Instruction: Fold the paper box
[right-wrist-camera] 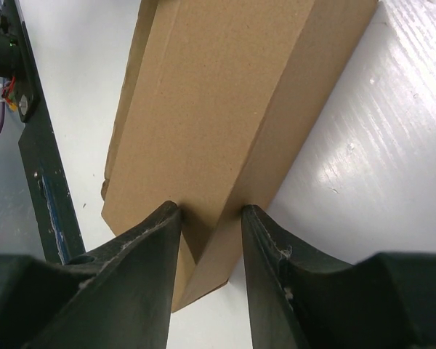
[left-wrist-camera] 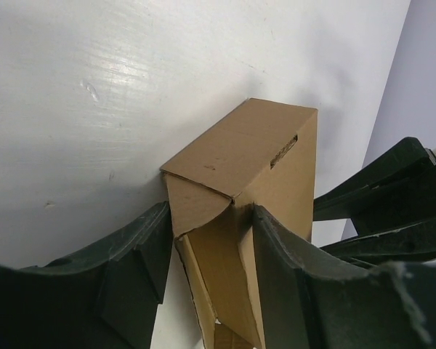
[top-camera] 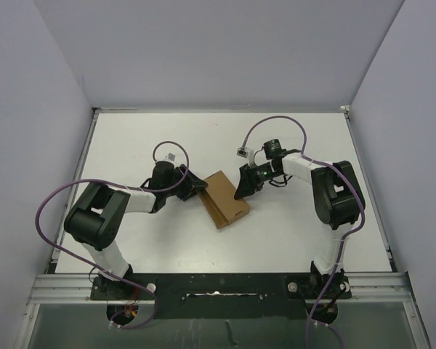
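The paper box [top-camera: 225,198] is a brown cardboard box, mostly folded, lying at the middle of the table. My left gripper [top-camera: 195,185] is at its far-left end. In the left wrist view the jaws [left-wrist-camera: 207,218] straddle that end of the box [left-wrist-camera: 254,156], both fingers against cardboard, with a loose end flap [left-wrist-camera: 196,203] and the open inside between them. My right gripper [top-camera: 245,182] is at the box's far right edge. In the right wrist view its jaws [right-wrist-camera: 209,211] pinch a long edge of the box [right-wrist-camera: 218,94], one finger on each face.
The white table [top-camera: 167,131] is walled by grey panels at the back and both sides. A metal rail [top-camera: 218,283] with the arm bases runs along the near edge. Purple cables [top-camera: 276,123] loop over both arms. The right gripper's dark fingers [left-wrist-camera: 392,189] show behind the box in the left wrist view.
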